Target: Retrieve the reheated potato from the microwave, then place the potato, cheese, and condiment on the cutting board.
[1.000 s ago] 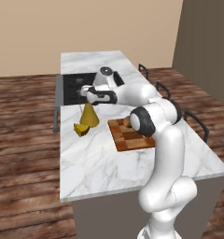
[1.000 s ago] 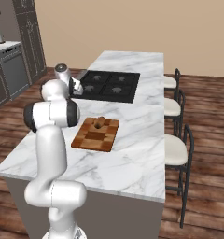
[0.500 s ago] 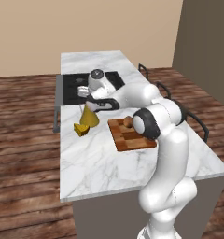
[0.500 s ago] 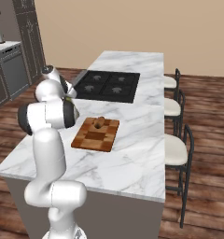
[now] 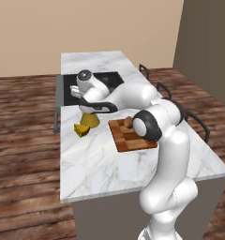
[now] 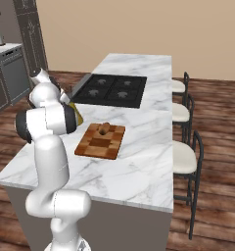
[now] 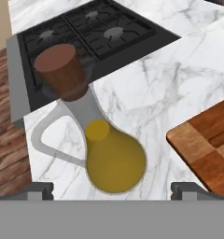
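Marble tabletop [image 5: 100,159], potato [image 5: 128,122] on cutting board [image 5: 131,136], my jaws spread wide above condiment [image 7: 115,158], cheese [image 5: 81,130] beside.

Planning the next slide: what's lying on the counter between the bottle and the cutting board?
Nothing: in the hand view, bare marble separates the bottle from the cutting board.

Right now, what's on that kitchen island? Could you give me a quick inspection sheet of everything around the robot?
Surface: white marble island with a black stovetop.
Job's things: potato on the cutting board; cheese on the marble beside the condiment, both off the board.
Clutter: nothing seen.
End effector: above the condiment, fingers apart, holding nothing.
Cables: nothing seen.
Surroundings: stools along one side, wooden floor, dark cabinets.
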